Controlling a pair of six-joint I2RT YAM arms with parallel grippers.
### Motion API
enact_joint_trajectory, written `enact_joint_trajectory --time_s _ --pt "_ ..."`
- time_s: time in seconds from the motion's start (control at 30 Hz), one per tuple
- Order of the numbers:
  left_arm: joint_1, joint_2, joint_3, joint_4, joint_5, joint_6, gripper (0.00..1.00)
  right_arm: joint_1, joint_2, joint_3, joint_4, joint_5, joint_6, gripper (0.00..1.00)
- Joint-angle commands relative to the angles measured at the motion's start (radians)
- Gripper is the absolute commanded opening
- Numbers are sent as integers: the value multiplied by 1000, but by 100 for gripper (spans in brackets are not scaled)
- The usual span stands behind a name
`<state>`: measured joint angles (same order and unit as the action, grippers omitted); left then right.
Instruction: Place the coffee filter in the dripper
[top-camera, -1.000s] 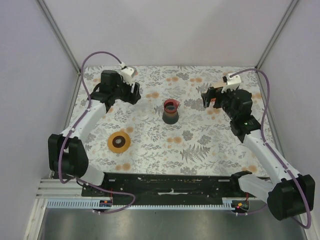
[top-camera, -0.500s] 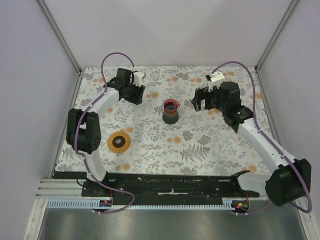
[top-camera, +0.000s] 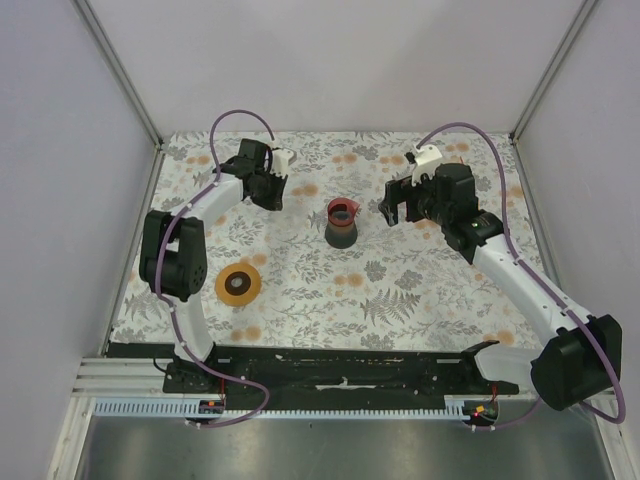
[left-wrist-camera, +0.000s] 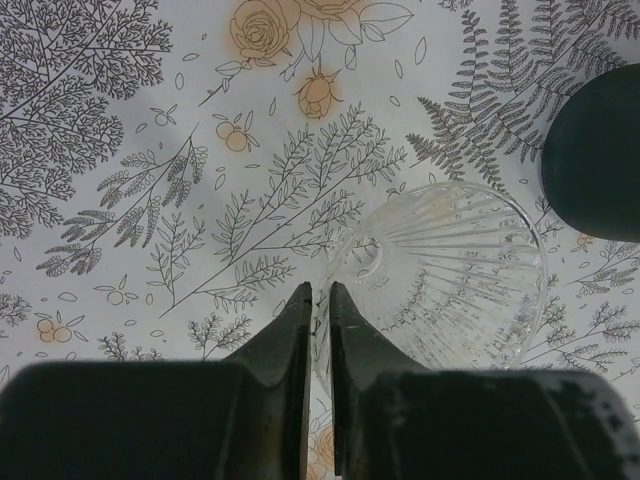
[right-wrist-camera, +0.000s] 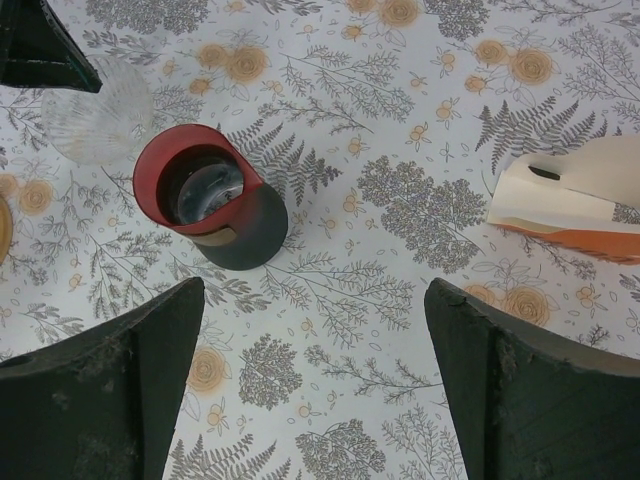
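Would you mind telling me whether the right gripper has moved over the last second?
Yes. The right gripper has shifted leftward in the top view, closing in on the red-rimmed cup, which has stayed put.

Table (top-camera: 400, 300), floral cloth. On it: orange-brown dripper (top-camera: 238, 284) lower left, red-rimmed dark cup (top-camera: 341, 222) centre, clear ribbed glass funnel (left-wrist-camera: 450, 270) on its side left of cup. Orange-and-white box (right-wrist-camera: 570, 205) at right edge, right wrist view.

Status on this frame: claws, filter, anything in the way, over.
Left claw pinched on coffee filter rim. Right claw open, empty. Dripper empty. Cup beside filter, not between it and dripper.
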<state>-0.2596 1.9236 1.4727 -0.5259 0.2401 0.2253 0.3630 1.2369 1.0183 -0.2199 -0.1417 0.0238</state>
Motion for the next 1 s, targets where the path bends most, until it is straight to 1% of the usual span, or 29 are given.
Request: enact_joint_trajectory --time_s 0.0,0.1,0.13,0.2,0.33,0.4,0.5,0.6,0.7,0.77,0.87,0.97 --pt "-1 -11 0 -22 7 20 14 10 -1 45 -1 -7 -15 98" --pt "0 -20 -3 -26 19 29 27 13 -2 46 -4 -4 -15 98" --pt "-1 -21 -2 -29 19 32 30 13 -1 48 -4 -4 -40 98" --pt "0 -29 0 -34 19 45 36 14 -1 51 -9 -4 -41 98" --pt "16 -54 20 -60 24 60 50 19 -5 55 -16 -6 -44 98" --pt "37 -84 31 -75 40 62 58 21 -10 54 -18 -7 -45 98" --pt "95 -153 25 -100 91 63 65 24 -13 55 -22 -7 -48 98" --pt "160 -234 -6 -160 168 104 67 27 -20 55 -26 -7 -51 98" --pt "230 -334 -105 -213 192 182 67 30 -24 52 -26 -6 -56 98" --pt "250 -395 -205 -227 150 236 64 31 -22 51 -27 -2 -58 98" --pt "252 -483 -372 -227 87 295 60 34 -17 52 -27 -2 -61 98" --pt "250 -544 -478 -198 44 305 54 37 -10 57 -27 -7 -61 98"
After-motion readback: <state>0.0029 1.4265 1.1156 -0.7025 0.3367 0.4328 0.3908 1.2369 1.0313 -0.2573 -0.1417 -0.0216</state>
